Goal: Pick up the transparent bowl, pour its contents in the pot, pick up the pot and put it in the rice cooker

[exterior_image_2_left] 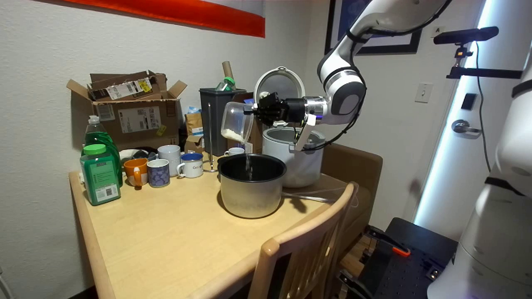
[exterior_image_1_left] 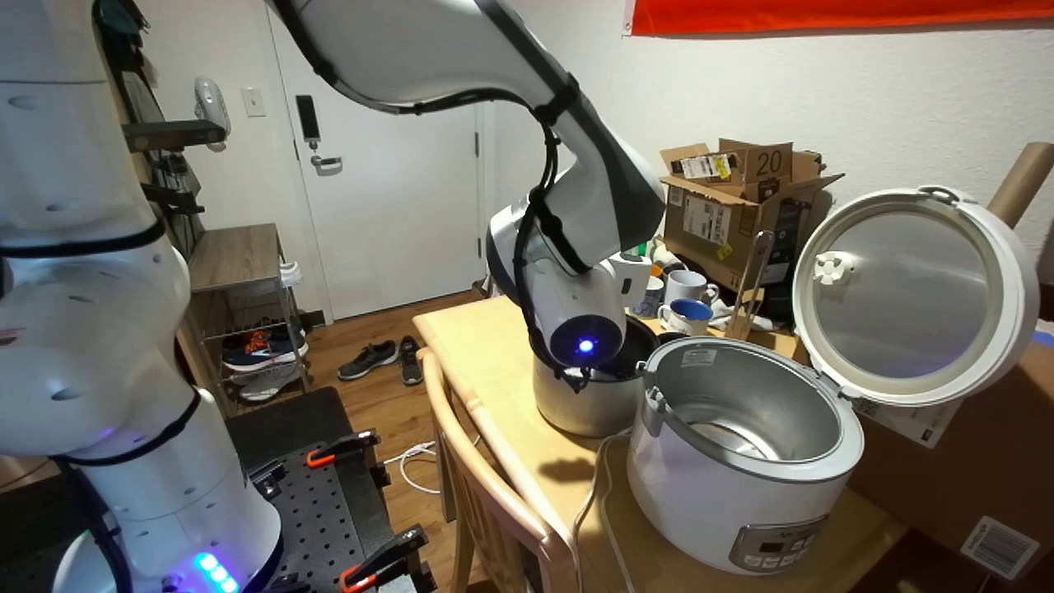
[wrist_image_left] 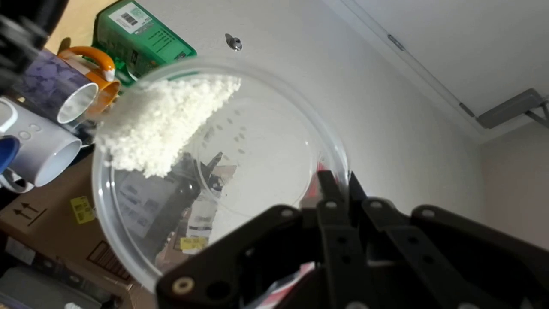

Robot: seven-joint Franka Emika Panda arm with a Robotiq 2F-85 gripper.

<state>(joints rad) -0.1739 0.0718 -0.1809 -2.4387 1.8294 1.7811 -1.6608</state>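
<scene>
The transparent bowl [exterior_image_2_left: 231,117] is tilted steeply above the pot in an exterior view. White rice [exterior_image_2_left: 232,135] lies along its lower side, and a thin stream falls into the pot. The wrist view shows the bowl [wrist_image_left: 266,141] with the rice heaped on one side. My gripper [wrist_image_left: 343,184] is shut on the bowl's rim; it also shows in an exterior view [exterior_image_2_left: 252,109]. The pot [exterior_image_2_left: 251,201], grey outside and black inside, stands upright on the table. The rice cooker [exterior_image_1_left: 716,502] stands beside it with its lid [exterior_image_1_left: 906,296] open and its inside bare. The arm hides the bowl in an exterior view.
Several mugs [exterior_image_2_left: 158,173] and green bottles [exterior_image_2_left: 101,176] stand toward the back of the table [exterior_image_2_left: 166,232]. Cardboard boxes [exterior_image_2_left: 137,118] and a dark bin [exterior_image_2_left: 218,120] are behind. A wooden chair [exterior_image_2_left: 299,241] is at the table's front edge. A cable [exterior_image_1_left: 605,494] lies near the cooker.
</scene>
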